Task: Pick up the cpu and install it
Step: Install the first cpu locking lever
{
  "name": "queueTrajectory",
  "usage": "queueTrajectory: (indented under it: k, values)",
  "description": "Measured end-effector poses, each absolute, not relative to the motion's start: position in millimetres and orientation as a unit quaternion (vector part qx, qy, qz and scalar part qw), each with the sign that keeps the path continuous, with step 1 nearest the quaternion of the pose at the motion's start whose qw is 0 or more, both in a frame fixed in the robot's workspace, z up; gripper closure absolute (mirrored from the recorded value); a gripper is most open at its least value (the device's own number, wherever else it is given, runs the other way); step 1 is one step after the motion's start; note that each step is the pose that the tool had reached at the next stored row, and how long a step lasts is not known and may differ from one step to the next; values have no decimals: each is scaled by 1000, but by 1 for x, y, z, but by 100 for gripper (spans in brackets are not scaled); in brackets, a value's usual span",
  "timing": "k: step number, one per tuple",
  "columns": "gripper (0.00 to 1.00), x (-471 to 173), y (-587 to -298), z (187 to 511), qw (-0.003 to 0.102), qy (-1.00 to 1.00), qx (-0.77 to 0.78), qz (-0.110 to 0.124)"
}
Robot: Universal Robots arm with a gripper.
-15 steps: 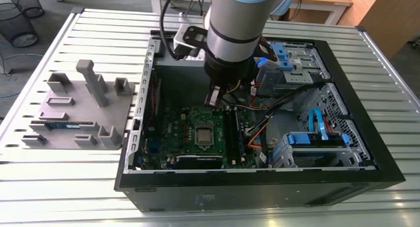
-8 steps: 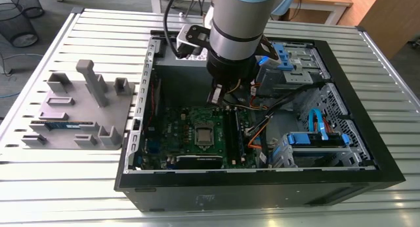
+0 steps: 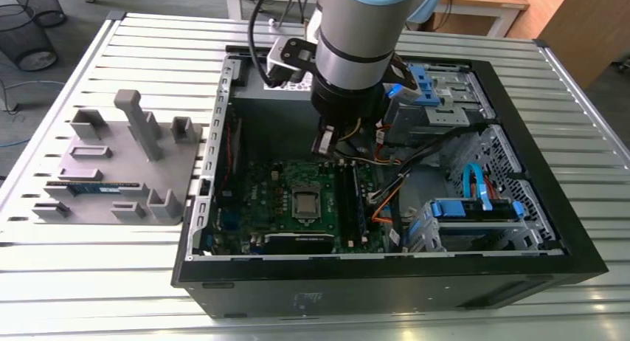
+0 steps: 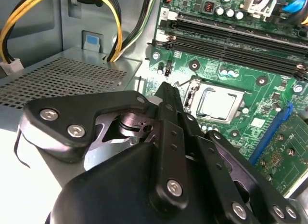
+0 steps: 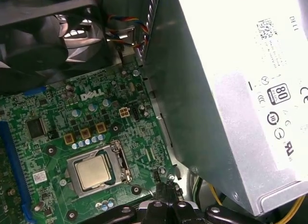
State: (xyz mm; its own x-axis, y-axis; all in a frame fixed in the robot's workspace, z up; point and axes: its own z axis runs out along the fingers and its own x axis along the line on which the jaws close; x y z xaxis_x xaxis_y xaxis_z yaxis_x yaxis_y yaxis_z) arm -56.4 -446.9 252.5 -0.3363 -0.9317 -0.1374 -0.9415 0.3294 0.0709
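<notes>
Cpu (image 3: 307, 202) seated in socket; gripper (image 3: 325, 150) empty above the board.
Exterior view: one flat, silver-grey square chip on the green motherboard (image 3: 271, 180), gripper near it. Second wrist view: two black metal fingers (image 4: 166, 106) pressed together, holding nothing. First wrist view: dull metal cpu top, one shiny retention frame (image 5: 122, 161) around it.
</notes>
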Motion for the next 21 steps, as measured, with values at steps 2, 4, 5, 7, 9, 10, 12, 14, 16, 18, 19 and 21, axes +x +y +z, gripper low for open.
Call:
queueTrajectory:
  k: [2,4,5,7,9,10,12,14,16,18,19,21]
  values:
    - [89,-56,-446,251,36,815,-575,69]
    - [89,-56,-445,250,36,815,-575,69]
    - [89,-56,-445,250,36,815,-575,69]
    - [89,-56,-444,248,36,815,-575,69]
    - [89,-56,-444,247,36,815,-575,69]
    - [89,-56,-443,247,36,815,-575,69]
    - [89,-56,-442,247,36,815,-575,69]
    - [89,-56,-441,246,36,814,-575,69]
    - [89,-56,-440,246,36,814,-575,69]
    - [89,-56,-440,245,36,815,-575,69]
    - [89,-56,-440,245,36,815,-575,69]
    - [89,-56,-440,243,36,814,-575,69]
